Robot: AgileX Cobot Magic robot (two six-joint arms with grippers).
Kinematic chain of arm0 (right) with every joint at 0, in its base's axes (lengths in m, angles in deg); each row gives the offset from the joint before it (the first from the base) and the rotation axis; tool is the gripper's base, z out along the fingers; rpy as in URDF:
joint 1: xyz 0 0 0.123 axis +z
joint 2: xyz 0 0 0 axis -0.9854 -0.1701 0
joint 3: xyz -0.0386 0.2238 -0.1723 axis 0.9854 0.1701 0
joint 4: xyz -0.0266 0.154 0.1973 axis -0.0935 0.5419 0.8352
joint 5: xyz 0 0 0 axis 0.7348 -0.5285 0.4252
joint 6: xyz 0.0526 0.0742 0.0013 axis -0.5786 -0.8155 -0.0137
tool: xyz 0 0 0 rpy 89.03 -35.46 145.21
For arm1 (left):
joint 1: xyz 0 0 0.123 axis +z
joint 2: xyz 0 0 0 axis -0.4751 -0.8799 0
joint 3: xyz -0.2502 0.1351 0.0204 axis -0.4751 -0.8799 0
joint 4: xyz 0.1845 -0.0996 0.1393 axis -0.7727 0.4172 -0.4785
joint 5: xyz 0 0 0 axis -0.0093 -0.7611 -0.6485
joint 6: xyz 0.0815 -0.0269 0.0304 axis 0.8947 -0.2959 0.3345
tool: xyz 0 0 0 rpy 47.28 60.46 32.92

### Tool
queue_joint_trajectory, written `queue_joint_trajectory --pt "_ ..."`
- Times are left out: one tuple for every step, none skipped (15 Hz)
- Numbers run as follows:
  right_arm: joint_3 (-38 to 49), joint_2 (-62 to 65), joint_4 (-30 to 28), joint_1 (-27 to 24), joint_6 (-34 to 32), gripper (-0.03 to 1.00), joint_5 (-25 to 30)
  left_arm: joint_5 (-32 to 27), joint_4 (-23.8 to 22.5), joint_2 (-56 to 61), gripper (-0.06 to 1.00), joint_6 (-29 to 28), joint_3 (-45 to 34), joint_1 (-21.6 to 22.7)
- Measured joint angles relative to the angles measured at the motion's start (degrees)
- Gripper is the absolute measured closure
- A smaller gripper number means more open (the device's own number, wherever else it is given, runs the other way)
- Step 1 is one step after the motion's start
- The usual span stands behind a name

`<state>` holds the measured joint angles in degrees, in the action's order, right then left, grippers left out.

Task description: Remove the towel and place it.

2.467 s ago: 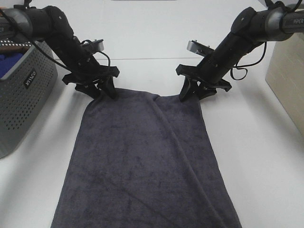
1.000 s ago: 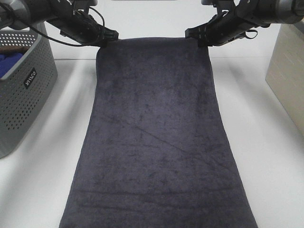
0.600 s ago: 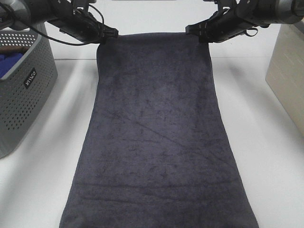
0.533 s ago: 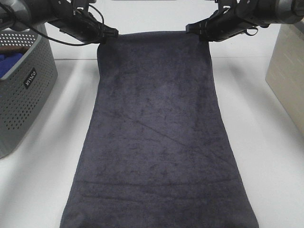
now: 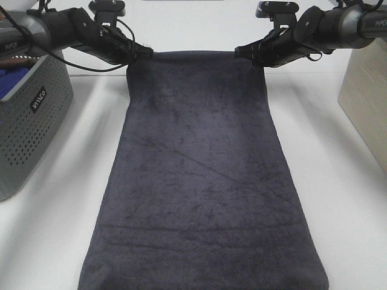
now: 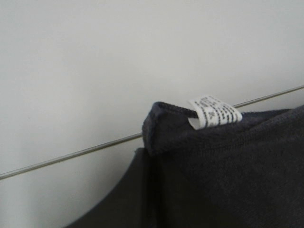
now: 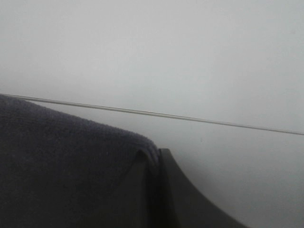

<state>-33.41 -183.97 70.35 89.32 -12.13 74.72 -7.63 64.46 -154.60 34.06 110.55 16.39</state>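
High front view – wrists near towel (image 5: pixel 202 181) corners.

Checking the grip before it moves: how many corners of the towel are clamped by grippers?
2: the left gripper holds the towel at its far left corner, the right gripper at its far right. Near corners hang free.

Fuzzy matt terry towel (image 5: pixel 202 181); perforated plastic basket (image 5: pixel 27 115); smooth white table (image 5: pixel 351 193).

You see the towel (image 5: pixel 202 175), dark charcoal-grey and fuzzy, spread lengthwise down the white table, its far edge lifted and pulled taut, a small white label at one far corner.
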Motion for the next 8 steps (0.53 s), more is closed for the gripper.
queue_joint_trajectory --pt "0.0 -0.52 0.23 0.0 0.0 0.95 -0.69 1.26 0.0 -0.74 0.94 0.0 0.0 -0.06" --pt "-0.23 -1.2 0.4 0.06 0.0 0.94 -1.15 2.46 0.0 -1.55 0.94 0.0 0.0 -0.06" --pt "-0.46 -2.06 0.4 0.06 0.0 0.92 -1.49 3.21 0.0 -2.18 0.94 0.0 0.0 -0.06" --pt "-1.2 -3.04 0.46 0.06 0.0 0.89 -1.55 4.24 -0.06 -2.64 0.93 0.0 0.0 -0.06" --pt "-2.01 -3.84 0.52 0.06 0.0 0.85 -1.6 5.61 -0.23 -3.21 0.91 0.0 0.0 -0.06" --pt "-2.64 -4.58 0.69 0.06 0.0 0.76 -1.83 6.88 -0.23 -3.61 0.86 0.0 0.0 -0.06" --pt "-2.92 -5.1 0.8 0.06 0.0 0.66 -2.35 8.14 -0.23 -4.18 0.78 0.0 0.0 -0.06" --pt "-3.15 -5.61 0.8 0.06 0.0 0.54 -2.86 9.97 -0.11 -4.64 0.67 0.0 0.06 -0.06"
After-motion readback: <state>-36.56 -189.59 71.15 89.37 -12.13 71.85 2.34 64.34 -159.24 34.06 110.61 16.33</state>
